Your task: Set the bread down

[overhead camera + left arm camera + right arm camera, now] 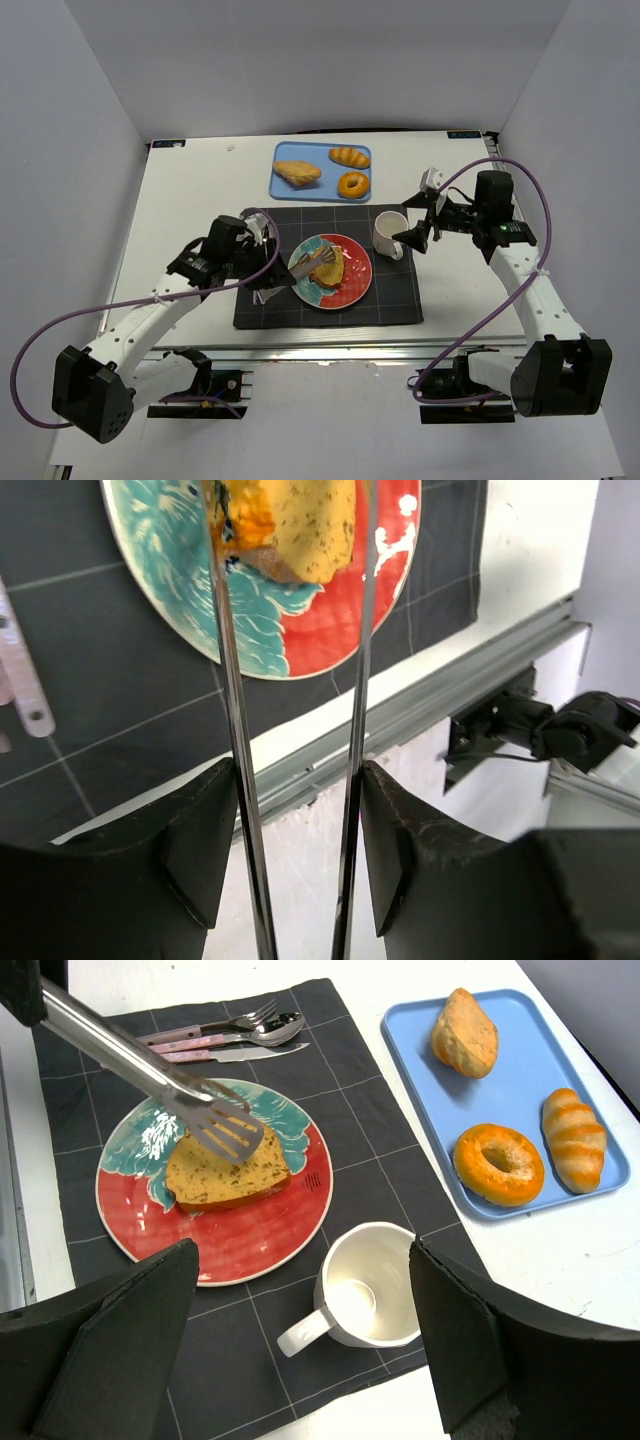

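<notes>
**Bench holdings, bread on the plate**

1. Pale walls (320,60): we log them enclosing three sides.
2. White bench (200,180): it carries every item below.
3. Dark gridded placemat (395,300): lies at the near middle, under the plate, mug and cutlery.
4. Blue tray (322,197): sits beyond the placemat and holds a roll (465,1032), a ring doughnut (498,1163) and a croissant (574,1138), each apart from the others.
5. Red and teal plate (250,1250): holds the bread slice (222,1175).
6. Tongs (130,1055): their slotted head hovers just above the slice.
7. Left pincer (298,820): we find it squeezed on both tong arms.
8. Right pincer (300,1355): spread wide, holding nothing, above the mug.
9. White mug (375,1285): upright, just right of the plate.
10. Cutlery (225,1035): lies on the plate's far side from the mug.
</notes>
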